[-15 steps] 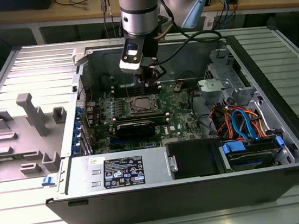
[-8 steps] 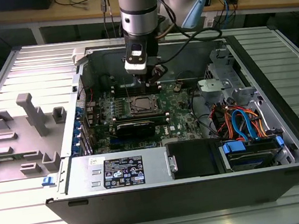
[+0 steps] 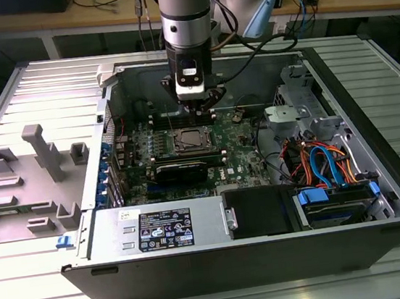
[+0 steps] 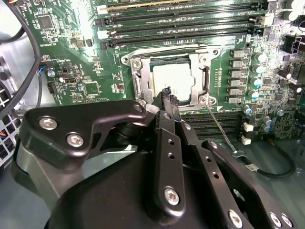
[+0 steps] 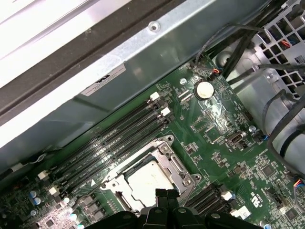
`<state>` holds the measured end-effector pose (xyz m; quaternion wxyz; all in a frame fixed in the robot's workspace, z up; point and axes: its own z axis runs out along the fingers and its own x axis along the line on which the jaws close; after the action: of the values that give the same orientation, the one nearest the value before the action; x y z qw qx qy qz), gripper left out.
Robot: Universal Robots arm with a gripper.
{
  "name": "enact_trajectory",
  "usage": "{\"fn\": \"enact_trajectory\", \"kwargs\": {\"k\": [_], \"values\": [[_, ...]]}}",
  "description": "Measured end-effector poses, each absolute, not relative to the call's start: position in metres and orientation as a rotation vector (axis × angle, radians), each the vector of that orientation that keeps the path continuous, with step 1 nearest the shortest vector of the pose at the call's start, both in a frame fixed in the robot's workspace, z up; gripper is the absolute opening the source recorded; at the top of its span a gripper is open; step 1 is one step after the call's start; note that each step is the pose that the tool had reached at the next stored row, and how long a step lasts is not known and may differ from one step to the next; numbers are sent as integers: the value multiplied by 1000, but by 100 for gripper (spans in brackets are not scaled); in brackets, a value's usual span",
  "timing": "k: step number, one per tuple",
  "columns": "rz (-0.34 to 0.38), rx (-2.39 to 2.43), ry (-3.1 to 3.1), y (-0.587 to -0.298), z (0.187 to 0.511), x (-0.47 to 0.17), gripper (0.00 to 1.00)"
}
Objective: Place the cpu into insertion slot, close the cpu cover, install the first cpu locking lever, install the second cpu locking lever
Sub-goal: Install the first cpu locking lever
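The arm drops straight down from above into the open computer case (image 3: 221, 260), its wrist vertical and the gripper (image 3: 198, 108) low over the green motherboard (image 3: 241, 160), just beyond the socket as the exterior view sees it. In both wrist views the two black fingers (image 4: 164, 98) are pressed together at their tips with nothing visible between them, and the gripper (image 4: 167, 93) hovers at the edge of the insertion slot (image 4: 134, 62); whether the tips touch the metal cannot be told. The cpu (image 4: 172, 78) already lies flat in the slot, its pale silver top showing through the window of the cpu cover (image 4: 142, 82), which lies down around it. A thin wire locking lever (image 4: 220, 126) runs from the socket corner beside the fingertips out across the nearby memory slots (image 4: 214, 125), unlatched. In the first wrist view the gripper (image 5: 166, 192) sits at the socket's rim, with the cpu (image 5: 145, 183) just beside it and the long memory slots (image 5: 119, 138) on the far side of the socket.
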<state>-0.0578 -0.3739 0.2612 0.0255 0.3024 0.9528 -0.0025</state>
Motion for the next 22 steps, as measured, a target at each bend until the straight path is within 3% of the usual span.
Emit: {"fn": "enact_trajectory", "kwargs": {"k": [14, 22], "values": [[-7, 922, 2949, -374, 261, -59, 11], [0, 670, 3016, -374, 261, -59, 11]]}}
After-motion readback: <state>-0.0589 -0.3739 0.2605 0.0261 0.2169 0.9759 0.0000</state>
